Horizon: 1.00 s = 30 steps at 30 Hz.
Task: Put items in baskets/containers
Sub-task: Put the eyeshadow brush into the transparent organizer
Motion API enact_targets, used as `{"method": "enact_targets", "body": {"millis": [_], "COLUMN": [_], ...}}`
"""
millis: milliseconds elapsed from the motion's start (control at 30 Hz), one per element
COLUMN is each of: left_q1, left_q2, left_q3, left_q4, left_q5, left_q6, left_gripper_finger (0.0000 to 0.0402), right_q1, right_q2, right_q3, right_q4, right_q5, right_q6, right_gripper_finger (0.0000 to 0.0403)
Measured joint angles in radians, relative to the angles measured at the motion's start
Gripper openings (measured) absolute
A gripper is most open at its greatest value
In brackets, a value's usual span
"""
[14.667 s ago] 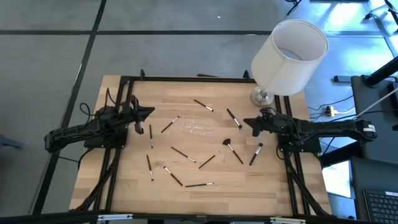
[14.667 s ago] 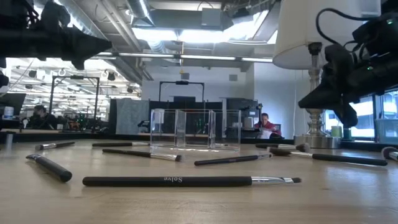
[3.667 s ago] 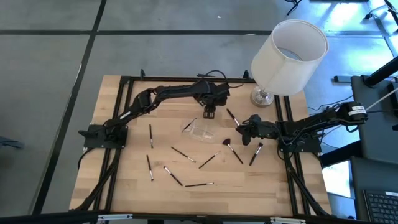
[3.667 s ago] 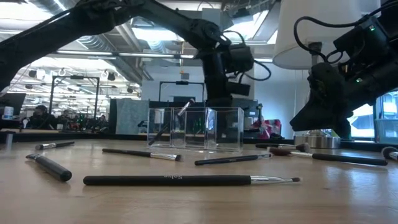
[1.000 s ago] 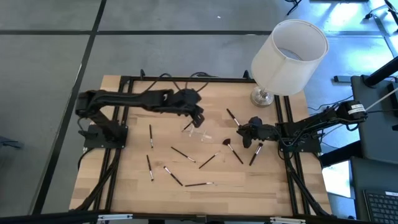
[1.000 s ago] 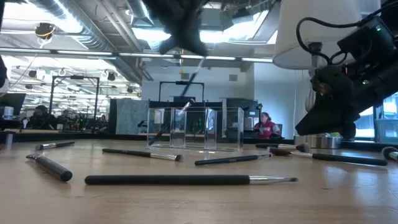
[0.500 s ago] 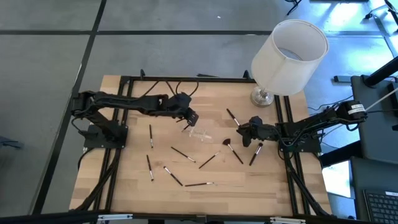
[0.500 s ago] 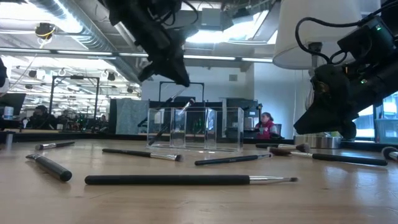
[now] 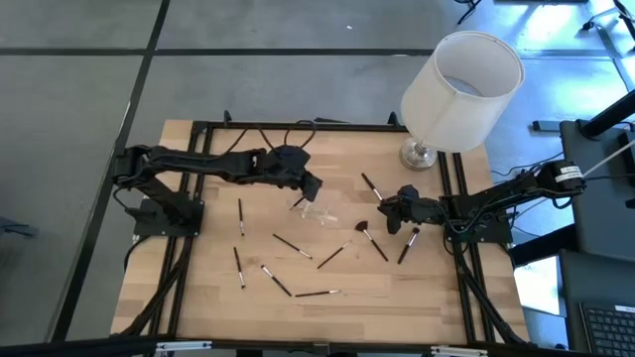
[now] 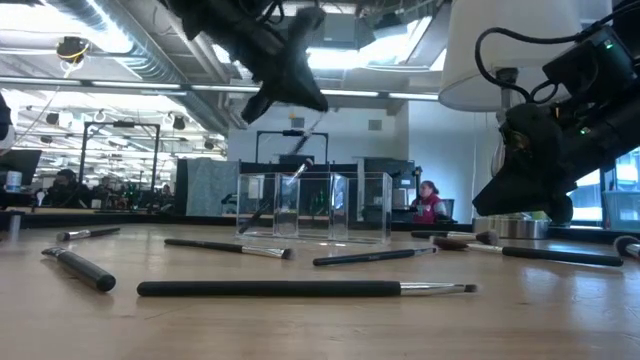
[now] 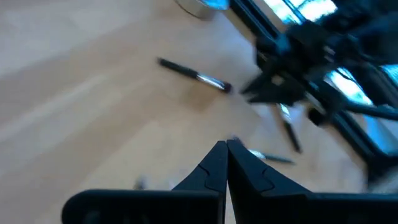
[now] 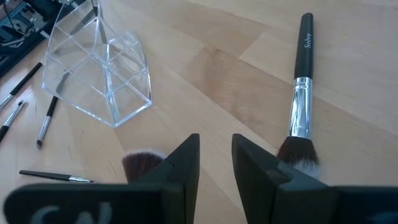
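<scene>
The clear compartment tray (image 9: 319, 210) stands mid-table, and a thin brush leans in it (image 12: 96, 15), sticking out over its rim. My left gripper (image 9: 315, 188) hangs shut on a thin brush just above the tray's far-left side (image 10: 315, 100). More dark brushes lie flat on the wood: one beyond the tray (image 9: 371, 186) and several toward the near edge (image 9: 292, 245). My right gripper (image 12: 214, 149) is open and low over the table to the right of the tray. A fan-headed brush (image 12: 140, 163) and a silver-collared brush (image 12: 298, 93) lie to either side of it, and nothing is between its fingers.
A lamp with a big white shade (image 9: 461, 89) stands at the table's far right corner. Black frame rails (image 9: 298, 126) run round the tabletop. A long brush (image 10: 300, 289) lies across the near part of the table. A person (image 10: 425, 200) sits in the room far behind.
My left gripper has moved across from the left to the tray's far-left side and has rolled about its own axis, and is now shut on a thin brush. Another brush now leans in the tray; the tray and the other brushes lie as before.
</scene>
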Motion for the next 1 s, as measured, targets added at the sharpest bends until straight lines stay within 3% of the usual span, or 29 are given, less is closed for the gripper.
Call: {"method": "enact_targets", "body": {"millis": [333, 467, 600, 767, 1000], "left_q1": [-0.023, -0.033, -0.034, -0.031, -0.054], "left_q2": [0.013, 0.013, 0.007, 0.007, 0.006], "left_q3": [0.019, 0.020, 0.021, 0.021, 0.058], "left_q4": [-0.230, -0.249, -0.235, -0.263, -0.369], "left_q5": [-0.098, -0.146, -0.131, -0.024, 0.008], "left_q6": [0.009, 0.017, 0.086, 0.239, 0.438], "left_gripper_finger": [0.0004, 0.0004, 0.0007, 0.0045, 0.0120], "right_q1": [0.000, 0.000, 0.000, 0.000, 0.000], "right_q2": [0.000, 0.000, 0.000, 0.000, 0.000], "right_q3": [0.000, 0.000, 0.000, 0.000, 0.000], "right_q4": [0.000, 0.001, 0.001, 0.001, 0.001], "right_q5": [0.000, 0.000, 0.000, 0.000, 0.000], "right_q6": [0.001, 0.002, 0.002, 0.005, 0.009], "right_gripper_finger": [0.0094, 0.0094, 0.0094, 0.0094, 0.0094]}}
